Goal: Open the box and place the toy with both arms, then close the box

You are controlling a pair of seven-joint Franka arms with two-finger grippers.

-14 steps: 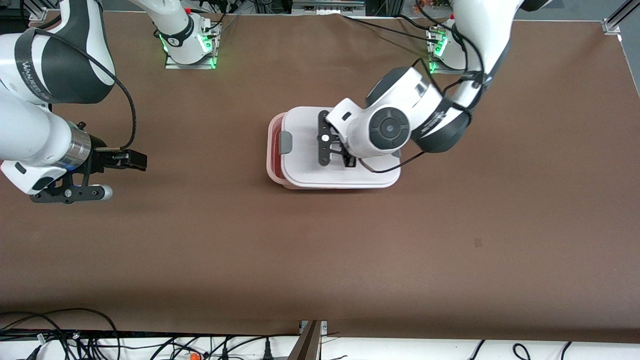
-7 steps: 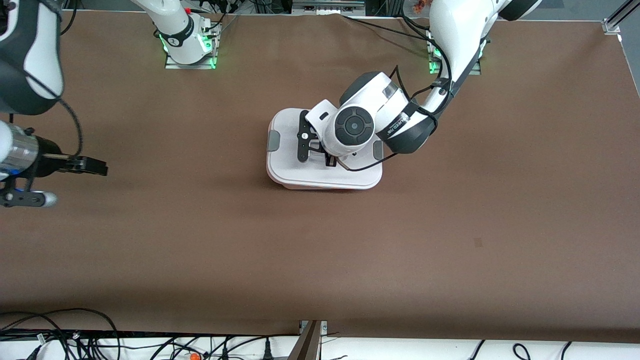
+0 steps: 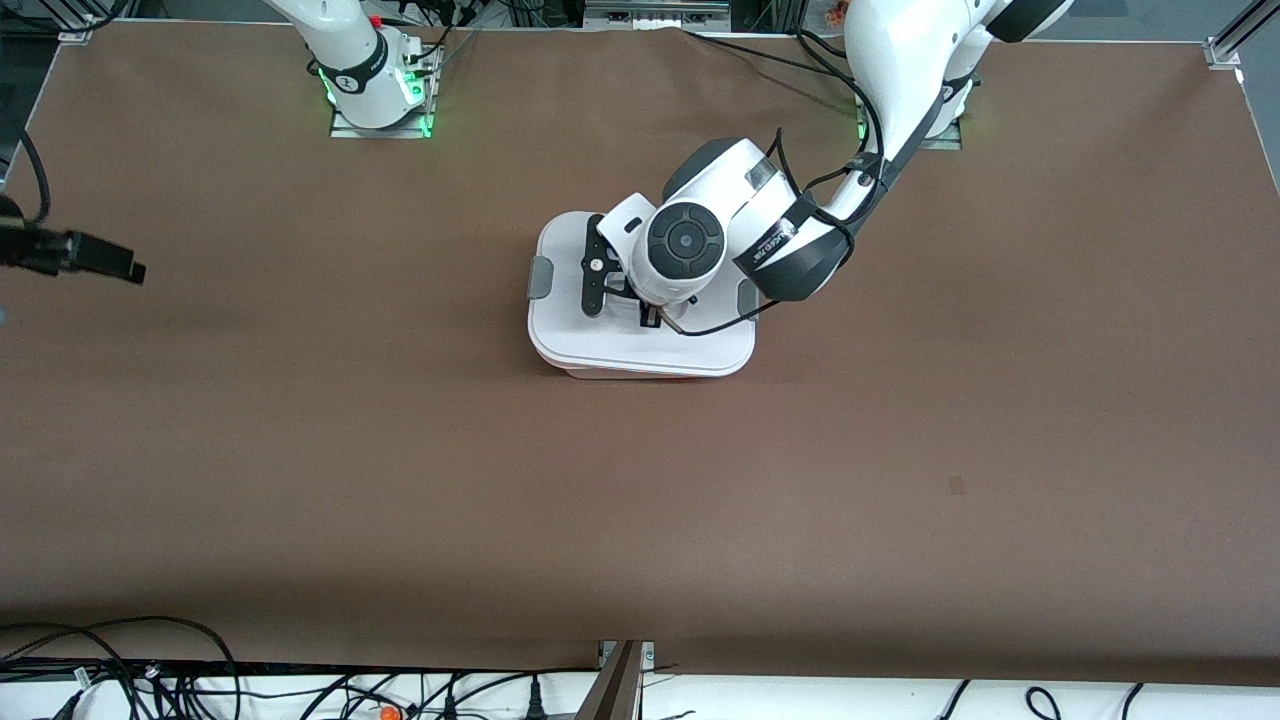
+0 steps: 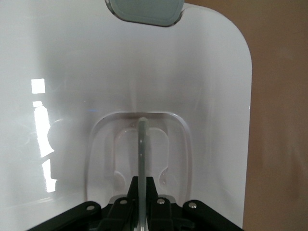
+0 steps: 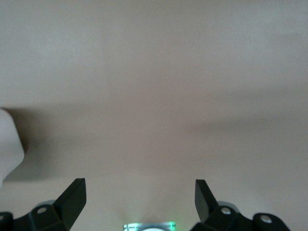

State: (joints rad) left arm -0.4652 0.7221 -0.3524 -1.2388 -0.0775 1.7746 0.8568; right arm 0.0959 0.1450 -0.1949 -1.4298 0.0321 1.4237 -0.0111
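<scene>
**One box, lid on, left hand at its handle**

One box [image 3: 640, 335] sits on the brown surface [image 3: 700, 500], roughly midway between the two arm bases and a little nearer the front camera than either. Its white lid [image 4: 96, 72] covers the top squarely, so only a thin strip of the pink tub shows under the lid's edge nearest the front camera. A grey side clip [image 3: 539, 277] lies at the end toward the right arm, and another [image 3: 746, 296] at the end toward the left arm. What the box contains cannot be seen through the lid, and the toy shows in no view.

The left hand [image 3: 650, 316] is down on the middle of the lid. In the left wrist view its fingers are pressed together on the clear handle [image 4: 142, 144], which stands up out of the recessed well in the lid's centre.

The right hand [image 3: 125, 270] hangs over the bare surface at the right arm's end, well apart from the box. Its fingers [image 5: 72, 197] are spread wide and hold nothing.
</scene>
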